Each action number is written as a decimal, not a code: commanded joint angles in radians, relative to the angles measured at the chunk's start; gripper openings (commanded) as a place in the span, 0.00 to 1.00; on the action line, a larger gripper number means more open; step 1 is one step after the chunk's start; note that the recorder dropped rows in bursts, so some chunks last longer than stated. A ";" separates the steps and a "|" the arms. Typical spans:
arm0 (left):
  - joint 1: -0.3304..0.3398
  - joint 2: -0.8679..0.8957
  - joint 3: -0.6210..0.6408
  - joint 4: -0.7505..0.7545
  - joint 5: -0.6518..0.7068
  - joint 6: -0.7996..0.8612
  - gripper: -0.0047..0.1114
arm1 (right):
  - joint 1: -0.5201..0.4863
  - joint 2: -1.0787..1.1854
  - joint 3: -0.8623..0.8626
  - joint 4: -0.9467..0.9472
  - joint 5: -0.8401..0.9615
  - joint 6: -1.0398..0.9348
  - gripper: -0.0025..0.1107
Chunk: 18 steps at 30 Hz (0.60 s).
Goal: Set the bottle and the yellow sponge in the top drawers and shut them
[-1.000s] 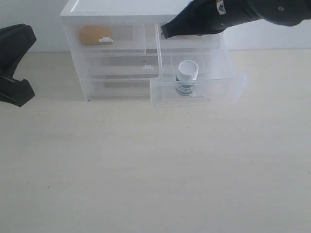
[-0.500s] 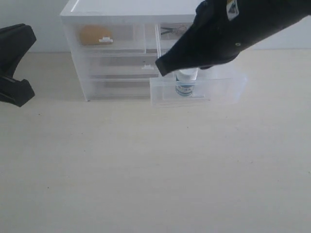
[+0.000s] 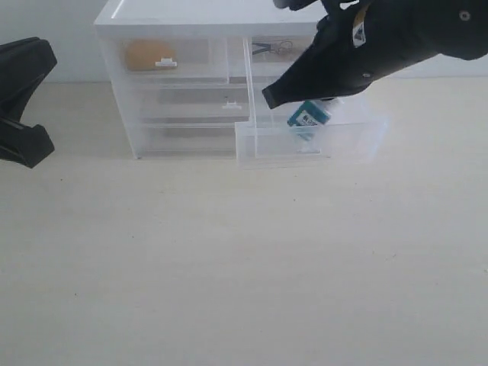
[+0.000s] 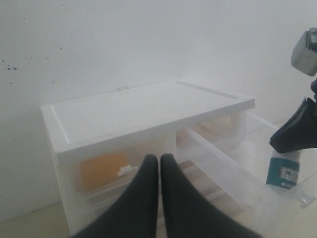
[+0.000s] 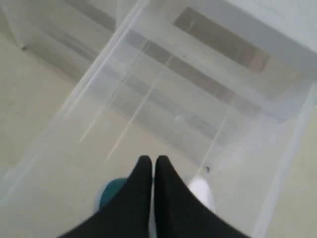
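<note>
The right arm comes in from the upper right of the exterior view and slants down to the left, ending in the right gripper, jaws pressed together. The left arm sits at the left edge, well apart. The left gripper has its jaws closed tip to tip, holding nothing.

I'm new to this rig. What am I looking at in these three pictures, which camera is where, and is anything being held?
This is a robot with two arms, each ending in a two-fingered gripper. One picture views the table from outside; the other two come from cameras on the wrists. On the table stands a clear drawer unit. The yellow sponge lies in its closed top drawer; the bottle leans in the open top drawer beside it. The left gripper and the right gripper are both shut and hold nothing.
</note>
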<state>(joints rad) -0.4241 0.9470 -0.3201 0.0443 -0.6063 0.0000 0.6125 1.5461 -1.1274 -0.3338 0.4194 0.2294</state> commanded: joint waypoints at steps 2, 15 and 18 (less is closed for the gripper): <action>-0.006 0.004 0.004 -0.011 -0.007 0.000 0.07 | -0.065 0.041 -0.001 0.002 -0.042 -0.002 0.04; -0.006 0.004 0.004 -0.011 -0.007 0.000 0.07 | 0.165 -0.276 0.231 0.057 0.058 0.053 0.04; -0.006 0.004 0.004 -0.011 -0.002 -0.007 0.07 | 0.165 -0.235 0.249 0.036 0.050 0.080 0.04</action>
<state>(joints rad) -0.4241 0.9470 -0.3201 0.0443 -0.6063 0.0000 0.7763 1.2889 -0.8939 -0.2767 0.5020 0.2801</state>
